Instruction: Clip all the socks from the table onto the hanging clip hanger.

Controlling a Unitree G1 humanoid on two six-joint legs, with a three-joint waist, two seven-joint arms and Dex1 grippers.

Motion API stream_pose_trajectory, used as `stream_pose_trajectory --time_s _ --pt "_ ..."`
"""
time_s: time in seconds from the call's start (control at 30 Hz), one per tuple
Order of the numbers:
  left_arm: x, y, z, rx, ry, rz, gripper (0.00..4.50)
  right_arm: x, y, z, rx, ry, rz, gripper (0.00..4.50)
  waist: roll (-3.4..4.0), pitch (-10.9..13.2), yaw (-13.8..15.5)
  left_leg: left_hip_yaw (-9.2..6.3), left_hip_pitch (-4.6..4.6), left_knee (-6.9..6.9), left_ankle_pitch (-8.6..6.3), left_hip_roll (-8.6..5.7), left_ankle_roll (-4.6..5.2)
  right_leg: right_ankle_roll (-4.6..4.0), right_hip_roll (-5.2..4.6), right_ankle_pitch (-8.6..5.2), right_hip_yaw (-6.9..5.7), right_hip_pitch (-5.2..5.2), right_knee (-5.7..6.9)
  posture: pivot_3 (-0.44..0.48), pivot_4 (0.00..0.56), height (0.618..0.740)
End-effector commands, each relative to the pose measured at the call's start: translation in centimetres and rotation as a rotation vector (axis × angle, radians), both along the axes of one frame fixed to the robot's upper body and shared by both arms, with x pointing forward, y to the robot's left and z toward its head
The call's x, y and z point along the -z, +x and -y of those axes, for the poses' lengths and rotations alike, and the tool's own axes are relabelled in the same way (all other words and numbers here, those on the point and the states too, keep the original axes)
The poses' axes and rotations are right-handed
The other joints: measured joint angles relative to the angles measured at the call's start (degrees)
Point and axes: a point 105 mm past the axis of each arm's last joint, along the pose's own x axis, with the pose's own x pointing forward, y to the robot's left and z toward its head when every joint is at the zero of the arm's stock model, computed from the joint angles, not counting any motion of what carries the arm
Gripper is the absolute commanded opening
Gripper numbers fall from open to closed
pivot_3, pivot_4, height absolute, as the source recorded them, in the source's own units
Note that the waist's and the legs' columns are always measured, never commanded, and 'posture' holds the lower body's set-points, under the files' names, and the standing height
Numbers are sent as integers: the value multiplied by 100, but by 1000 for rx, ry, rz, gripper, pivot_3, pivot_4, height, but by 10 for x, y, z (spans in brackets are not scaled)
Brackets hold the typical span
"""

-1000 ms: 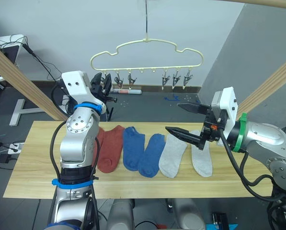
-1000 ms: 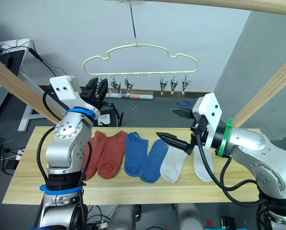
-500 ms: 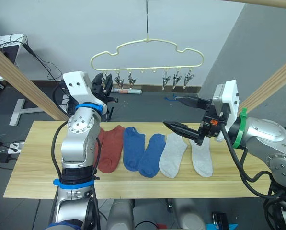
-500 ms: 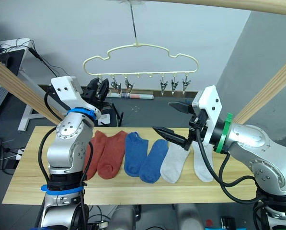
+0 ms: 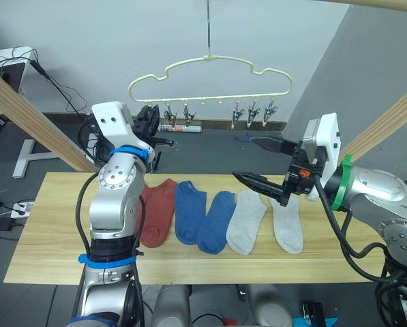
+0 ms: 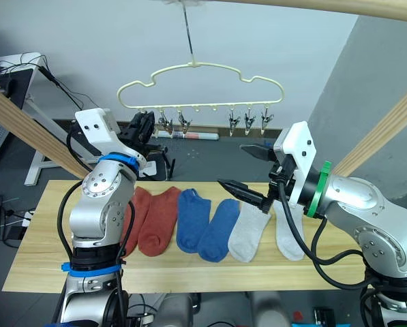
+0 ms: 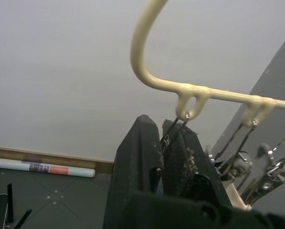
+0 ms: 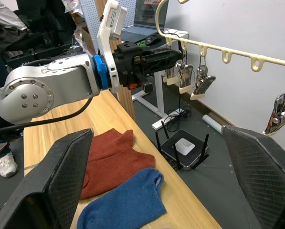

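Left pincer [image 7: 173, 148] pinching hanger clip [image 7: 172, 134]; 6 socks [image 5: 246, 221] on table [image 5: 46, 231].

Bright, even, soft indoor light

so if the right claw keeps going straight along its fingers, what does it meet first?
Probably the left claw, which sits at the hanger's leftmost clip. The right claw is open, above the grey socks, pointing toward the robot's left. Nothing closer shows in that line, though depth is unclear.
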Motion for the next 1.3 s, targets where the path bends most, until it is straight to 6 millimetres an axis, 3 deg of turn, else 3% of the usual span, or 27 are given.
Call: stream_pose_trajectory --time_s 0.03,0.47,0.73,0.87,1.07,1.3 --pt "-12 -4 3 13 4 51 101 -9 -7 0 -16 12 41 4500 0 0 -2 0 0 0 0 0 0 0 0 0 0 0 0 -199 341 740" --pt "-14 -4 5 31 -3 47 101 -5 -6 4 -1 -15 14 4500 0 0 1 0 0 0 0 0 0 0 0 0 0 0 0 -201 343 740" --pt "-14 -10 7 97 -47 9 101 17 10 18 126 -166 -110 4500 1 1 -4 1 0 1 0 0 0 0 0 0 1 0 1 -203 353 740" --pt "-18 -12 6 115 -62 1 101 40 11 25 131 -323 -258 4500 1 10 -4 1 0 1 0 0 0 2 0 -1 0 0 0 -203 357 740" --pt "-22 -15 10 189 -84 -13 101 58 50 55 415 -372 -287 4500 -2 17 -4 4 -1 -1 0 -1 0 5 -2 -3 3 -2 -4 -208 362 740" --pt "-28 -18 12 238 -114 -19 101 69 63 65 524 -392 -327 4500 -1 23 -2 4 -2 -4 0 0 0 4 -1 -3 3 -6 -4 -201 366 740"
